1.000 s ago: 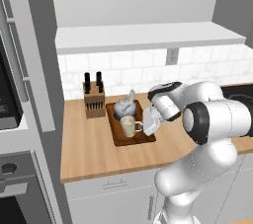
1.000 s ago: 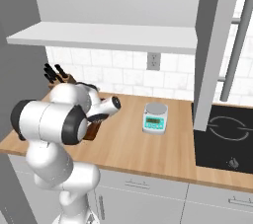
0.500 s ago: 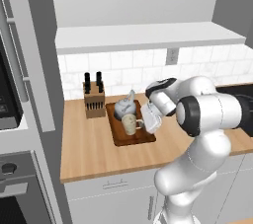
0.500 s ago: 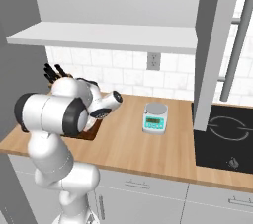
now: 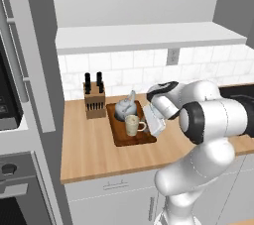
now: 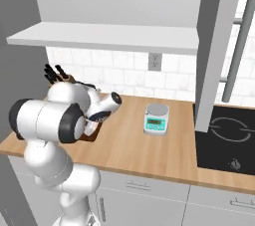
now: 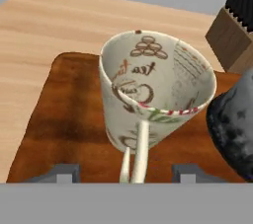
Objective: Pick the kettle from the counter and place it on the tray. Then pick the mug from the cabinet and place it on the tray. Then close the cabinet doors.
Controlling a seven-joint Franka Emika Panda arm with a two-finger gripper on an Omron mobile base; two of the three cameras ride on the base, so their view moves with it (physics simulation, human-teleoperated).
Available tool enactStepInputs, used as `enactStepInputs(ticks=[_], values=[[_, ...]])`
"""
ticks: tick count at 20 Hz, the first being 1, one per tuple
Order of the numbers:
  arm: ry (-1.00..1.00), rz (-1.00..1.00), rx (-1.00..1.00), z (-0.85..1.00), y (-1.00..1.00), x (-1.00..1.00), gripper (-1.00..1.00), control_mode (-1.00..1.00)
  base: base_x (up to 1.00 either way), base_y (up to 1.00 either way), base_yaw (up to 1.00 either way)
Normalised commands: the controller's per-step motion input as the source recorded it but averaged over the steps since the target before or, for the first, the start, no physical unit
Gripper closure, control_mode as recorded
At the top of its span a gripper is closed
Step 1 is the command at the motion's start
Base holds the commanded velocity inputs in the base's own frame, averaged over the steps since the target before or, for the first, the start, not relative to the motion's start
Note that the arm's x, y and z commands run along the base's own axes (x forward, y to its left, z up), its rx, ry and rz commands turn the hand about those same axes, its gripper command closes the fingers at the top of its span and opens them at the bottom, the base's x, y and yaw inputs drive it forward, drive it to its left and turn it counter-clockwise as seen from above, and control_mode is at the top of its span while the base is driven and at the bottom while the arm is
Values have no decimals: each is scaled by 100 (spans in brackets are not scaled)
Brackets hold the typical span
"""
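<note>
Cream mug [image 7: 153, 90], brown "tea" lettering inside, stands on dark-brown tray [image 7: 64, 119].

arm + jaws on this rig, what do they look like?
Glossy white arm of rounded, bulbous segments with dark grey bands at the joints; black cap at the wrist. Gripper has two small grey fingertips. No cables or markings visible.
</note>
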Motion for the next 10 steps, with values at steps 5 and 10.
enactStepInputs(ticks=[5, 10], values=[[-4, 0, 0, 51, -16, -13, -100, -100, 0, 0, 0], [-1, -6, 2, 68, 0, -37, -100, -100, 0, 0, 0]])
